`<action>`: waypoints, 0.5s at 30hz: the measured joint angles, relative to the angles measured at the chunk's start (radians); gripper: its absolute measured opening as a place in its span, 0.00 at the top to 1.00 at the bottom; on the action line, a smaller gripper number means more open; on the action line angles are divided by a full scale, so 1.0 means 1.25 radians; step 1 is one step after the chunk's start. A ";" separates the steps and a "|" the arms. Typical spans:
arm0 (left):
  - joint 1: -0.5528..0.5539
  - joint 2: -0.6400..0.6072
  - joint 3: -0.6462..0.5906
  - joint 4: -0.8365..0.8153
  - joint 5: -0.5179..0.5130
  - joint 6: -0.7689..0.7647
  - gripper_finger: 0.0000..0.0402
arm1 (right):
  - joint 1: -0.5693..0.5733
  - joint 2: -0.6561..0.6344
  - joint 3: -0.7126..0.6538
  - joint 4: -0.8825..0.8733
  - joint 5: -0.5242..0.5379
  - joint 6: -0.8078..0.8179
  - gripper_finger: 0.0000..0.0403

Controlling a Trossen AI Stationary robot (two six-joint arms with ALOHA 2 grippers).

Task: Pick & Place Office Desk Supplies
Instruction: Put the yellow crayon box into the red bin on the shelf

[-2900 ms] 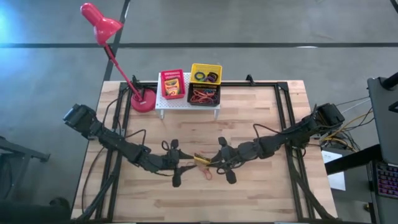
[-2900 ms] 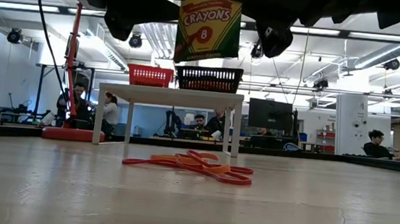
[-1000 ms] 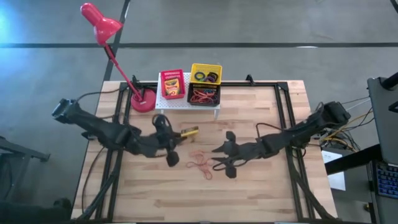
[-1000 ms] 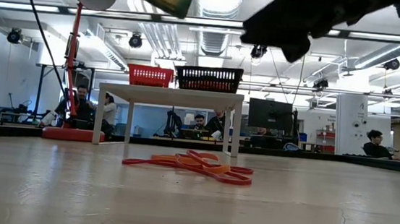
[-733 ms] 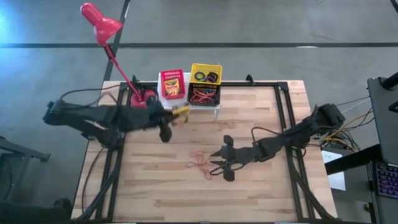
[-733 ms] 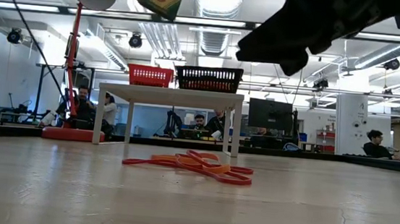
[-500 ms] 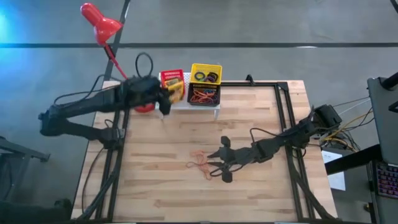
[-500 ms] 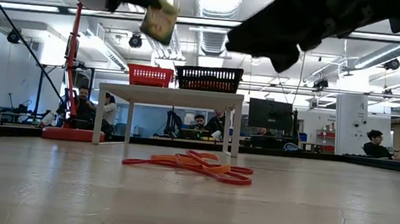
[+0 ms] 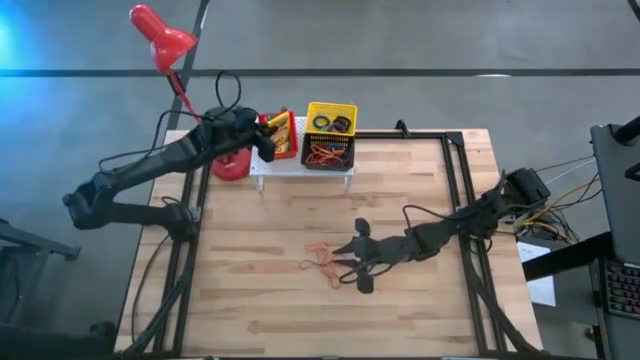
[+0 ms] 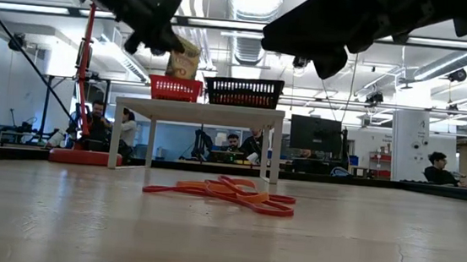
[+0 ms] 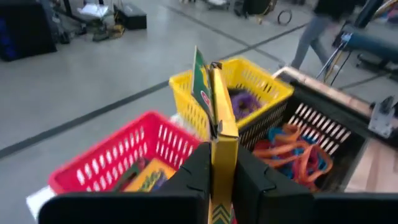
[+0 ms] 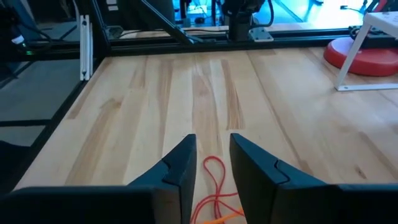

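My left gripper [image 9: 266, 138] is shut on a yellow-and-green crayon box [image 11: 216, 106] over the red basket [image 9: 284, 138] on the white rack [image 9: 300, 166]. Another crayon box [image 11: 147, 179] lies inside that basket. The yellow basket [image 9: 331, 117] holds coloured rings, and the black basket [image 9: 327, 153] holds orange-red rubber bands. More rubber bands [image 9: 320, 263] lie on the table's middle. My right gripper [image 12: 212, 149] hovers well above them, open, with a band loop [image 12: 214, 171] on the wood down past its fingertips. My left gripper pinches the crayon box by its two broad faces [image 11: 222, 155] between its two fingers, near the box's upper end. The fingers come nearly level from the table's left side. The box stands on edge and tilted, just above the red basket's rim [image 10: 176, 80].
A red desk lamp [image 9: 160, 35] stands on its base [image 9: 230, 163] beside the rack, right under my left arm. A black frame rail [image 9: 455, 190] runs along the table's right side. Bare wood lies on the near half of the table [image 9: 250, 310].
My left gripper has swung from the table's middle toward the far left, carrying the crayon box up over the red basket; the box has tilted. My right gripper has sunk a little toward the rubber bands, which have not moved.
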 joint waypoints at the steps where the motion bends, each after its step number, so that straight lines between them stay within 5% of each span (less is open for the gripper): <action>1: 0.002 0.000 -0.009 0.000 0.000 -0.001 0.90 | 0.000 0.000 0.000 0.001 0.000 -0.002 0.77; 15: 0.084 0.003 -0.057 0.005 0.126 -0.110 0.90 | 0.000 0.000 0.000 0.005 0.000 -0.002 0.77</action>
